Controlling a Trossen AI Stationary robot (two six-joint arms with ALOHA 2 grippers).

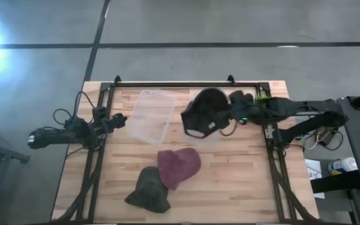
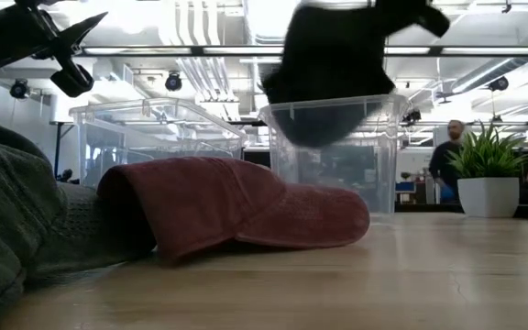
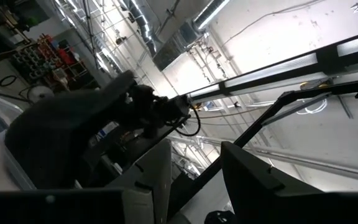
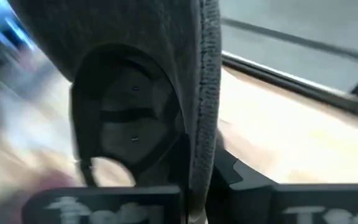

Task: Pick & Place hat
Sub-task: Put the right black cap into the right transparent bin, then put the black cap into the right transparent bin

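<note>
A black cap [image 1: 204,111] hangs in the air over a clear plastic bin [image 2: 333,151]. In the low view the black cap [image 2: 337,60] has its lower part level with the bin's rim. My right gripper [image 1: 225,119] reaches in from the table's right side and is shut on the cap. A dark red cap [image 1: 179,165] and a green cap [image 1: 149,190] lie flat on the table, touching each other. My left gripper [image 1: 119,120] waits open near the table's left edge, off the table surface. My right gripper [image 4: 197,190] pinches the black cap's brim between its two fingers, away from the strap opening [image 4: 126,118] at the back. The fingers come slanting down from the table's right side. The cap is lifted clear and hangs from the hold, crown away from the gripper.
A second clear bin [image 1: 152,115] sits left of the black cap at the table's far half. A black frame rail [image 1: 186,83] runs along the far edge, with side rails left and right. Bare wood [image 1: 242,181] lies at the near right. A potted plant [image 2: 489,179] and a person [image 2: 447,160] show beyond the table.
</note>
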